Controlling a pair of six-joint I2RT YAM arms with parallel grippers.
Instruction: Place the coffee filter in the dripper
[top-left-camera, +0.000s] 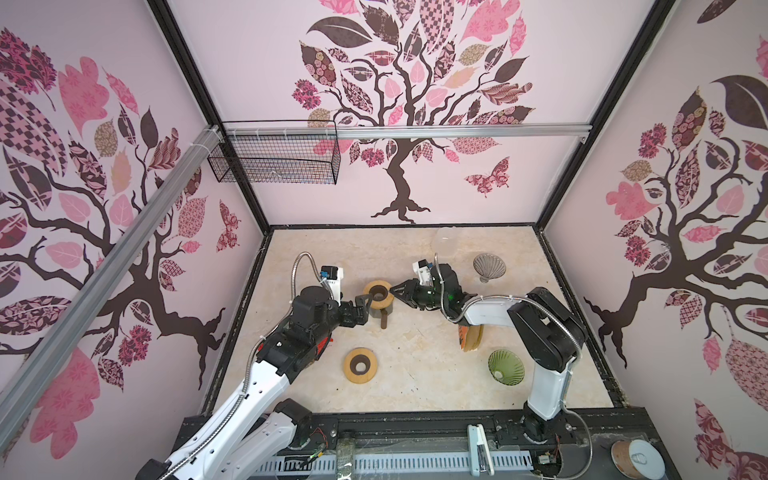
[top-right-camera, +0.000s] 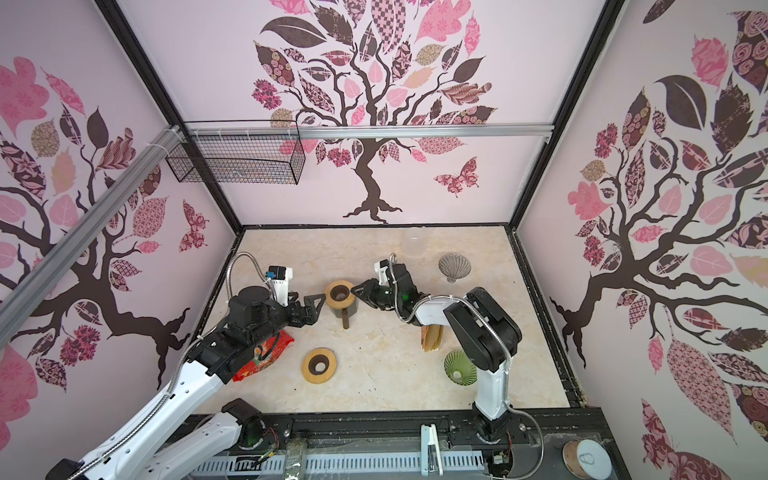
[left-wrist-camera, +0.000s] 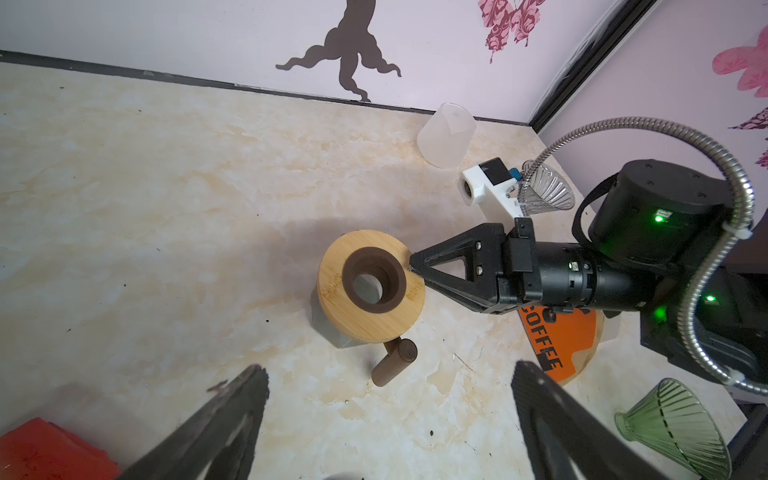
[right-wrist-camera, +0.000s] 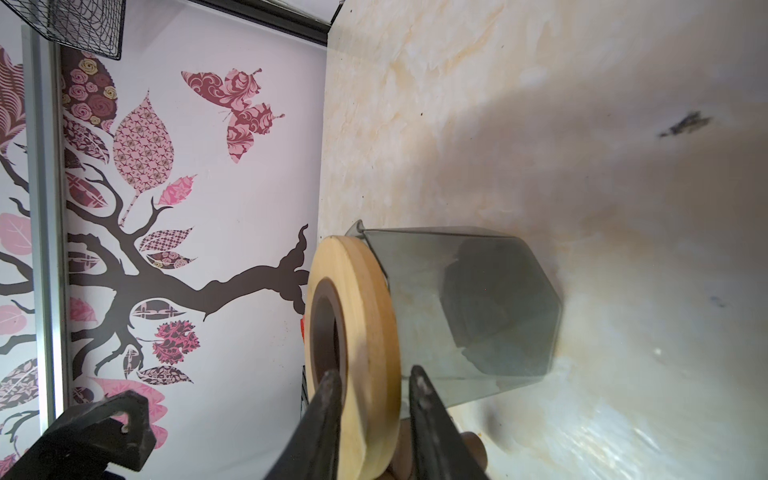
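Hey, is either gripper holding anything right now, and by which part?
The left gripper is open and empty. The right gripper has fingers astride the rim of the wooden ring on the glass jug; whether they clamp it cannot be told.

A wire basket (top-left-camera: 274, 160) hangs from the back rail — a red packet (top-right-camera: 255, 368) lies on the marble table (top-left-camera: 415, 386).

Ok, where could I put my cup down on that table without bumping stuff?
Bare marble: the front middle, between the flat wooden ring and the green dripper; and the back left, between the back wall and the left gripper. Crowded: around the carafe, where the right gripper reaches too.
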